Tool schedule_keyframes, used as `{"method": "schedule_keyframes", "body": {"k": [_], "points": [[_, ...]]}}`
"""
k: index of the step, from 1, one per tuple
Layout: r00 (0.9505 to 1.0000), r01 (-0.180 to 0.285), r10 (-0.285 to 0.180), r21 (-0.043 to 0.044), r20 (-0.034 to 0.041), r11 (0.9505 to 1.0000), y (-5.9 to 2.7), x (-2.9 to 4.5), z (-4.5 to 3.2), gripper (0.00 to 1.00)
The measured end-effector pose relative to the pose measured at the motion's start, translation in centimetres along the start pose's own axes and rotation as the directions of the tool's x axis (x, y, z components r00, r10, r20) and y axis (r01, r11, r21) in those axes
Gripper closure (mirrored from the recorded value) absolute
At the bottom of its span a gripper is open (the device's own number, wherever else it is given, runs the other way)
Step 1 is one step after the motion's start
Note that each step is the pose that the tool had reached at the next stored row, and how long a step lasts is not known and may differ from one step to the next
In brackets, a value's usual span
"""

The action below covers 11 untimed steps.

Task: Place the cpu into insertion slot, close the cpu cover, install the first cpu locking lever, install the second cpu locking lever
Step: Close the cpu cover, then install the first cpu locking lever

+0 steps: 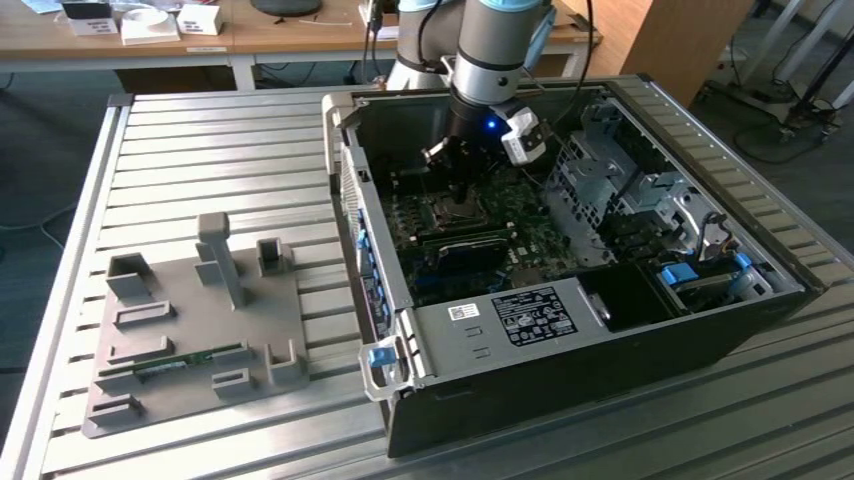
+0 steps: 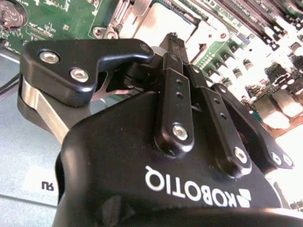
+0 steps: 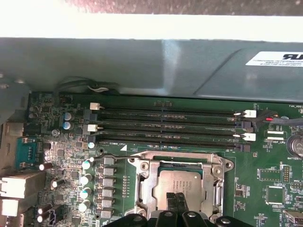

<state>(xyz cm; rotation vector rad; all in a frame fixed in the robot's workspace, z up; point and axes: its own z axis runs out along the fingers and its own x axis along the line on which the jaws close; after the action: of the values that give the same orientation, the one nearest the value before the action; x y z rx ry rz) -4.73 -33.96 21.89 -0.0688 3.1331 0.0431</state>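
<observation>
Robotics lab, slatted metal workbench [image 1: 200, 150], opened computer case [image 1: 601, 375], grey parts fixture [image 1: 187, 335], wooden desks [image 1: 267, 38] behind

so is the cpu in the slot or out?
In: the cpu lies flat inside the insertion slot, rim all around it.

Ribbed grey metal worktop [image 1: 200, 150] over a dark floor [image 1: 34, 180]. Behind it stands a wooden desk [image 1: 254, 45] carrying small white boxes [image 1: 150, 25], under even indoor light.

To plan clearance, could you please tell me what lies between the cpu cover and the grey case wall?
In the first wrist view, long black memory slots lie between the cpu cover and the case wall.
</observation>
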Motion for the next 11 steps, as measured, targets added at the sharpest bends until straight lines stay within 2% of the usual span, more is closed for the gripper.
{"method": "schedule_keyframes", "body": {"k": [11], "points": [[1.0000, 0.000, 0.000, 0.0001, 0.0022, 1.0000, 0.00, 0.00, 0.00, 0.89]]}}
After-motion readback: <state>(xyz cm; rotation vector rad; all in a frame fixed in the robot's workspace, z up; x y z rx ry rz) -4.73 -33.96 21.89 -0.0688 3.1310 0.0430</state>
